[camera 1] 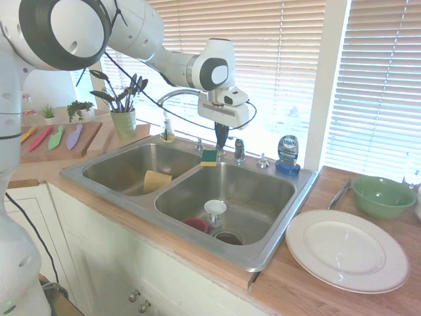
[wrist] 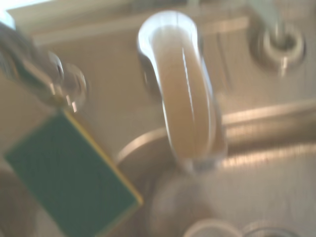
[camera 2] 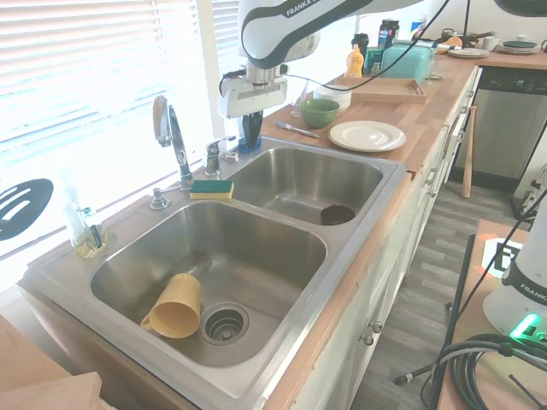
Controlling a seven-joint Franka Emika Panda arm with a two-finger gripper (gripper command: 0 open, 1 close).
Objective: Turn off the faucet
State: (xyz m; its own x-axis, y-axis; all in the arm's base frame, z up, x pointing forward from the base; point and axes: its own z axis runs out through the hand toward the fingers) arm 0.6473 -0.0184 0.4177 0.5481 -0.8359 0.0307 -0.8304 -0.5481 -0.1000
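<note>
The faucet's thin chrome gooseneck spout (camera 1: 177, 93) (camera 2: 171, 128) arches over the double sink's back rim. No water stream is visible. Its short chrome lever handle (camera 1: 239, 149) (camera 2: 214, 154) stands apart from the spout and fills the middle of the wrist view (wrist: 182, 98). My gripper (camera 1: 222, 146) (camera 2: 251, 135) points straight down just above the rim. It is close beside the lever and not touching it. Its dark fingers are shut with nothing held.
A green-and-yellow sponge (camera 1: 210, 157) (camera 2: 211, 189) (wrist: 69, 182) lies on the rim below the gripper. A blue soap bottle (camera 1: 287, 153) and a clear pump bottle (camera 1: 168, 128) (camera 2: 85, 232) flank the faucet. A yellow cup (camera 1: 156, 180) lies in one basin. White plate (camera 1: 346, 249) and green bowl (camera 1: 383, 195) sit on the counter.
</note>
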